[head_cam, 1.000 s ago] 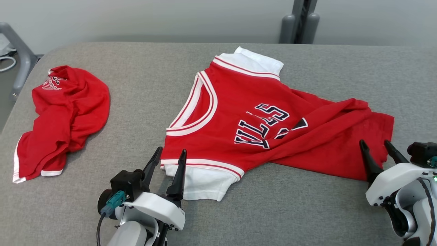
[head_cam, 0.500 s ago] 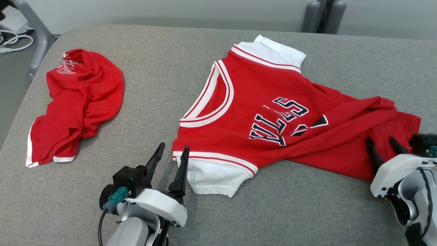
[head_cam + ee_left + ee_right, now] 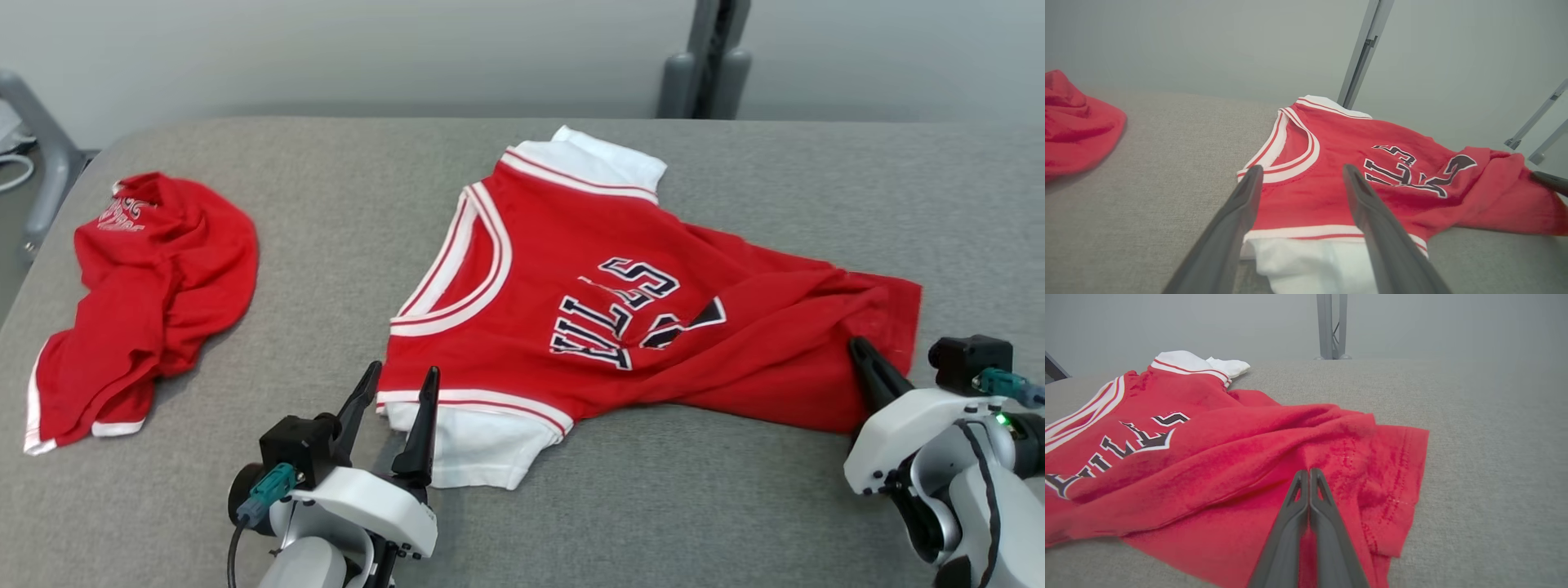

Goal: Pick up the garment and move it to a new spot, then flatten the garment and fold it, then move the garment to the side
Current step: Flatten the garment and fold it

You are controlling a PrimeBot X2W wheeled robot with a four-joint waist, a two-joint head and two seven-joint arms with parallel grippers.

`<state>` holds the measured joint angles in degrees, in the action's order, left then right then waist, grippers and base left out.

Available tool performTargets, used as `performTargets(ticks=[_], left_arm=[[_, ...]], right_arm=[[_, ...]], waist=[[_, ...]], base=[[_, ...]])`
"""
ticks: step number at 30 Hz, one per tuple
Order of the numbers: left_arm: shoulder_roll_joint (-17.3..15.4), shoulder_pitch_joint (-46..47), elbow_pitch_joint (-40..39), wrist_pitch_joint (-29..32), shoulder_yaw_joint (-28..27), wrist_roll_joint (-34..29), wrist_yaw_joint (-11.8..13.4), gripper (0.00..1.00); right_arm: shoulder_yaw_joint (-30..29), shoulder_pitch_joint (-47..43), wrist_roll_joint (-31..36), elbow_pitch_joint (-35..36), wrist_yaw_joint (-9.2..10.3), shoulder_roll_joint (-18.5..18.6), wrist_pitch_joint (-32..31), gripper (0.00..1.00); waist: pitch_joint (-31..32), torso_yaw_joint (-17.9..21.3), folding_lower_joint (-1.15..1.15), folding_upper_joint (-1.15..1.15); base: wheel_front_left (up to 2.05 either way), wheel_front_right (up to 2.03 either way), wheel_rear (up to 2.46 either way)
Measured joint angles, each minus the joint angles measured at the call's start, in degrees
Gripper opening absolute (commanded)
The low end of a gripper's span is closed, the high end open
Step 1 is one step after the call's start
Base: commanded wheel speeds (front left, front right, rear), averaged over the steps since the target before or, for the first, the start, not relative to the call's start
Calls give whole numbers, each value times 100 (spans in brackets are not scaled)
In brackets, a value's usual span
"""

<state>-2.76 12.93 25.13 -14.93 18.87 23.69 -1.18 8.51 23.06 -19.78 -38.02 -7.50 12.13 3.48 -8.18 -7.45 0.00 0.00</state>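
Observation:
A red jersey with white sleeves and dark lettering lies spread on the grey padded table, its hem end rumpled toward the right. My left gripper is open just in front of the near white sleeve; in the left wrist view its fingers straddle the sleeve's red-and-white band without closing on it. My right gripper is shut at the jersey's right hem. In the right wrist view its closed tips pinch a pucker of the red cloth.
A second red garment lies crumpled at the table's left end, apart from the jersey. A grey metal post stands behind the table and a frame leg at the far left. Bare grey surface lies in front and to the right.
My right gripper's fingers were apart over the hem and have come together on the cloth. The head camera swung, shifting the whole picture. The left gripper stays open by the sleeve.

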Motion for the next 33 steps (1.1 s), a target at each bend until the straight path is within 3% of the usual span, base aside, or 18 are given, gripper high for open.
performTargets(ticks=[4,10,12,17,18,19,20,24,29,33], left_arm=[[2,-76,-8,0,-63,1,14,100],[3,-161,-43,0,-205,-10,26,100],[-1,-197,-57,1,-291,-12,31,100],[4,-201,-64,0,-302,-22,21,100],[2,-202,-63,0,-298,-24,21,100],[-1,-202,-59,0,-293,-23,21,100],[-1,-202,-59,0,-293,-23,21,100],[3,-198,-45,0,-243,-23,15,100],[0,-197,-27,0,-234,-25,2,100],[-3,-190,-30,0,-181,-25,-3,100]], right_arm=[[99,-232,-97,326,0,19,-123,0],[309,-872,-199,1416,0,51,-494,0],[512,-1313,-394,2118,0,65,-859,0],[873,-1883,-638,2977,0,245,-1443,0],[934,-2011,-742,3116,0,279,-1608,12],[972,-2275,-942,3289,0,346,-2028,89],[972,-2275,-942,3289,0,346,-2028,100],[647,-2576,-1118,3650,0,511,-2630,100],[1,-2451,-1128,3955,0,413,-2517,100],[-615,-2109,-1020,3785,0,209,-2137,100]], waist=[[124,166,0,0],[279,492,0,0],[313,630,0,0],[332,768,0,0],[335,788,0,0],[343,813,0,0],[343,813,0,0],[355,785,0,0],[358,694,0,0],[333,588,0,0]], base=[[0,0,0],[0,0,0],[0,0,0],[0,0,0],[0,0,0],[0,0,0],[0,0,0],[0,0,0],[0,0,0],[0,0,0]])
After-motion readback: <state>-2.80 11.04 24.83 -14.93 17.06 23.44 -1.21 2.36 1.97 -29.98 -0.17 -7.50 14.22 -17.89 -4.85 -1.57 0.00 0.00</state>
